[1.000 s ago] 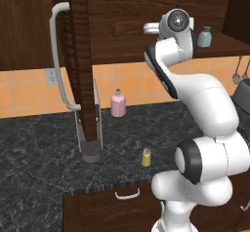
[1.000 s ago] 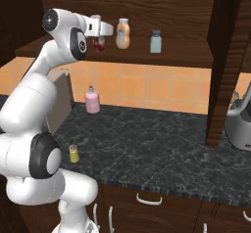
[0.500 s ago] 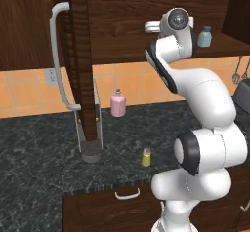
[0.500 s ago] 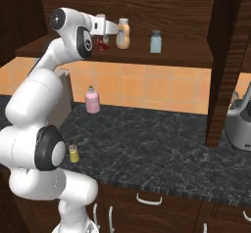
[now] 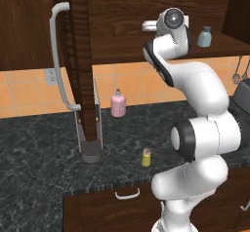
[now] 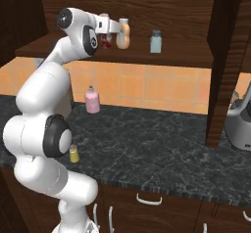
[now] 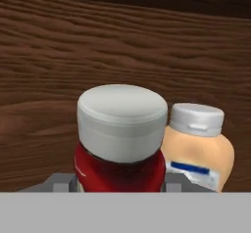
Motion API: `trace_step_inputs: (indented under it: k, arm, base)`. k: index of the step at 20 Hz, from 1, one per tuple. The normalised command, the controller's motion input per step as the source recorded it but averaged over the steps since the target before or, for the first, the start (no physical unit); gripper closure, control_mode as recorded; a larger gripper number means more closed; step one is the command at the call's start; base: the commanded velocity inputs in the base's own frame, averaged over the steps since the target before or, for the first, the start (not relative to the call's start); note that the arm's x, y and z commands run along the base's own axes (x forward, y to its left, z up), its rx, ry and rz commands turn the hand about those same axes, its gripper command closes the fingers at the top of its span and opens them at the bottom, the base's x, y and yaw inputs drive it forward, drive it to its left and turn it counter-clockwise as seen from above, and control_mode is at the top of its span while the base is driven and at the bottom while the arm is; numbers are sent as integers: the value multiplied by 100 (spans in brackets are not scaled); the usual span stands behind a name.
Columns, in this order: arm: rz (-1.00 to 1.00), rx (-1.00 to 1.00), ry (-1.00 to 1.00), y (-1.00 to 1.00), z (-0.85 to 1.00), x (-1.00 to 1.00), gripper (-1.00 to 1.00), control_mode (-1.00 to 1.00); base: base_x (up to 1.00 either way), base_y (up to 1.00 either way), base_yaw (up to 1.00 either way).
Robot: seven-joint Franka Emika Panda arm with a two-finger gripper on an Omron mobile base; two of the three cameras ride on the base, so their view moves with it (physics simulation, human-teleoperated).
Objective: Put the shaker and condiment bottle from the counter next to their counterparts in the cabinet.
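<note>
I have the red bottle [image 7: 120,151] clamped in the gripper [image 6: 106,37]; in the hand view its white cap sits at centre frame, the jaws closed on the red body at the bottom edge, and the orange-and-cream bottle [image 7: 198,146] stands just beside it to the right against the cabinet's [image 7: 122,41] wooden back. In the right base view the gripper is at upper centre, over the shelf [image 6: 147,58], with the red bottle close to the orange-and-cream one [image 6: 123,34] and the grey-blue shaker [image 6: 155,41] farther right. I judge this to be the placing step: I want to lower straight down until the base rests on the shelf, keep the bottle upright, hold a small gap so I don't nudge its neighbour, and only then let go and back out level. The yellow shaker [image 5: 146,157] waits on the counter [image 5: 44,177] at lower centre of the left base view, near the front edge, with the pink bottle [image 5: 117,104] behind it by the wall. Compared with a second ago, the wrist has moved right and deeper into the cabinet, bringing the red bottle closer to the orange-and-cream one; the grip has not changed.
</note>
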Motion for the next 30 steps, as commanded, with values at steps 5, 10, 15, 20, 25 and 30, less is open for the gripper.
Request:
trace_step_inputs:
  k: [5, 10, 15, 20, 25, 30]
  arm:
    - [0, 0, -1, 0, 0, 22, 100, -100]
    - [0, 0, -4, 0, 0, 16, -100, -100]
    - [0, 0, -2, 0, 0, 5, -100, -100]
    - [0, 0, 0, 0, 0, 1, -100, -100]
    - [0, 0, 0, -1, 0, 1, -100, -100]
    - [0, 0, -1, -7, 0, -24, -100, -100]
  base:
    - [0, 0, 0]
    - [0, 0, 0]
    - [0, 0, 0]
    - [0, 0, 0]
    - [0, 0, 0]
    - [0, 0, 0]
